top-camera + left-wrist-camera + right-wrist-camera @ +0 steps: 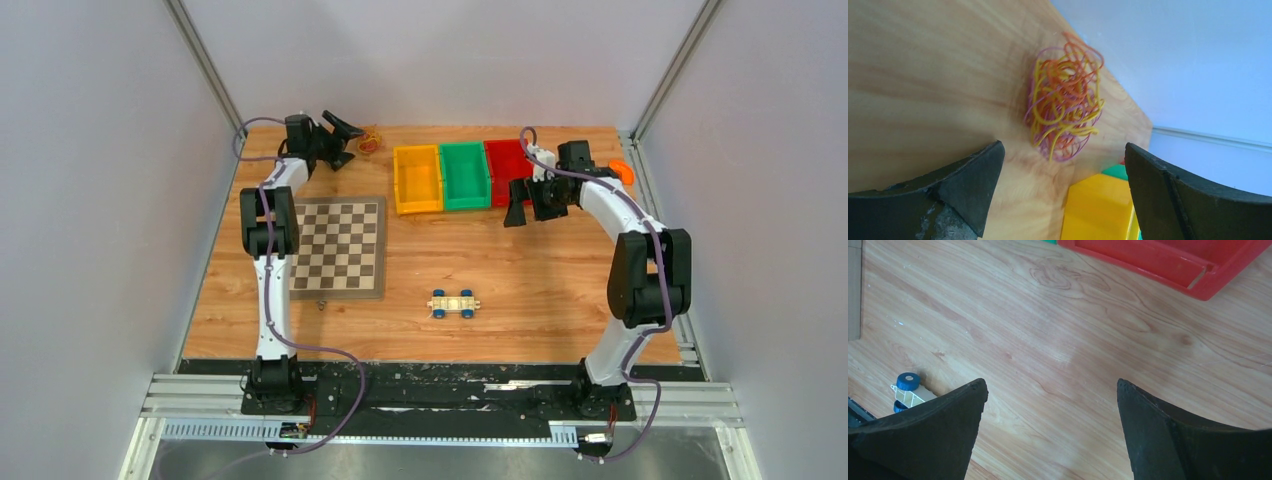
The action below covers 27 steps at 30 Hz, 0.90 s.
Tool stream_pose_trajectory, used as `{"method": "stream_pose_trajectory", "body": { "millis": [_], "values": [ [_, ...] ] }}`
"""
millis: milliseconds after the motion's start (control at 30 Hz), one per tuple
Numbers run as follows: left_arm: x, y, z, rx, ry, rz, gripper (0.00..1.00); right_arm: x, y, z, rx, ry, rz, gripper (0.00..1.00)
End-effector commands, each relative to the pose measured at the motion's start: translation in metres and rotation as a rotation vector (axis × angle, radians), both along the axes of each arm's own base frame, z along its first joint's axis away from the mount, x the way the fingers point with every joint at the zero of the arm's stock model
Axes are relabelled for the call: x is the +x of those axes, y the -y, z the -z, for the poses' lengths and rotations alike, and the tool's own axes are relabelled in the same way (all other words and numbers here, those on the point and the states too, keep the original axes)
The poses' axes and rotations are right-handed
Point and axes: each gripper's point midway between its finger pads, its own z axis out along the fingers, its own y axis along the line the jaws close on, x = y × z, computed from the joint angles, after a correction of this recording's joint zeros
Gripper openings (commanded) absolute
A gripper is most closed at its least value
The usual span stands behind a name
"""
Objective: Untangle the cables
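Left hand (pixel 1063 146) hangs with fingers wide apart and empty, near the cables (pixel 1064 102), one tight yellow, orange and purple ball at the worktop's (pixel 923 75) far left corner. Right hand (pixel 1052 382), also spread and empty, is well apart. Untangling looks not yet begun.

headcount of the scene

there were two arms, the left arm (pixel 270 230) and the right arm (pixel 645 260), and two grippers, the left gripper (pixel 1063 147) and the right gripper (pixel 1052 382), with two fingers each. there were three bins: one yellow bin (pixel 417 150), one green bin (pixel 465 147), one red bin (pixel 505 146). there was one chessboard (pixel 338 246), one toy car (pixel 454 304) on four blue wheels (pixel 908 381), and one orange object (pixel 622 170). the cables (pixel 1064 102) made one tangle; its strands could not be counted
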Motion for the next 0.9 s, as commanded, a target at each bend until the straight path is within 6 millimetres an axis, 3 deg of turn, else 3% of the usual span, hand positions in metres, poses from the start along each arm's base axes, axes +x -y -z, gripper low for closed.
{"method": "stream_pose_trajectory", "body": {
  "millis": [0,33,133,200,333,367,400,433,467,500,533,567,667,700,733,767,800,833,867],
  "values": [
    [0.025,0.021,-0.011,-0.078,0.061,-0.027,1.00,0.013,0.004,-0.013,-0.031,0.028,-0.015,1.00],
    [0.030,0.022,-0.015,-0.100,0.069,-0.038,0.99,0.013,0.005,-0.012,-0.035,0.024,-0.016,1.00],
    [0.035,0.021,-0.001,-0.136,0.051,-0.070,0.94,0.015,0.007,-0.012,-0.049,0.018,-0.011,1.00],
    [0.035,0.041,-0.001,-0.165,0.051,-0.052,0.87,0.015,0.009,-0.013,-0.059,0.016,-0.008,1.00],
    [0.040,0.049,-0.005,-0.188,0.082,-0.058,0.60,0.018,0.011,-0.020,-0.070,0.026,-0.005,1.00],
    [0.041,0.050,-0.011,-0.182,0.107,-0.049,0.48,0.018,0.010,-0.021,-0.068,0.027,-0.005,1.00],
    [0.040,0.053,-0.022,-0.181,0.135,-0.027,0.43,0.018,0.010,-0.023,-0.064,0.030,-0.005,1.00],
    [0.041,0.053,-0.033,-0.158,0.185,-0.001,0.32,0.018,0.009,-0.027,-0.060,0.035,-0.004,1.00],
    [0.038,0.056,-0.059,-0.151,0.235,0.036,0.25,0.018,0.008,-0.030,-0.054,0.039,-0.003,1.00],
    [0.036,0.053,-0.073,-0.115,0.280,0.057,0.12,0.018,0.006,-0.036,-0.043,0.046,-0.006,1.00],
    [0.030,0.052,-0.099,-0.106,0.321,0.080,0.06,0.017,0.005,-0.044,-0.031,0.060,-0.012,1.00],
    [0.027,0.048,-0.113,-0.081,0.354,0.089,0.01,0.016,0.003,-0.050,-0.020,0.073,-0.015,1.00],
    [-0.008,0.049,-0.176,-0.031,0.433,0.160,0.00,0.011,-0.001,-0.071,0.005,0.117,-0.026,1.00],
    [-0.018,0.050,-0.185,0.013,0.464,0.195,0.00,0.009,-0.001,-0.080,0.014,0.136,-0.030,1.00],
    [-0.038,0.051,-0.208,0.067,0.503,0.222,0.00,0.006,-0.002,-0.088,0.021,0.155,-0.037,1.00],
    [-0.060,0.053,-0.247,0.096,0.573,0.252,0.00,0.003,-0.003,-0.097,0.031,0.174,-0.045,1.00],
    [-0.074,0.056,-0.235,0.148,0.562,0.293,0.00,-0.001,-0.003,-0.106,0.045,0.197,-0.056,1.00],
    [-0.101,0.060,-0.272,0.179,0.638,0.339,0.00,-0.006,-0.004,-0.115,0.062,0.215,-0.069,1.00],
    [-0.118,0.066,-0.259,0.232,0.634,0.407,0.00,-0.014,-0.005,-0.122,0.087,0.226,-0.085,1.00]
  ]
}}
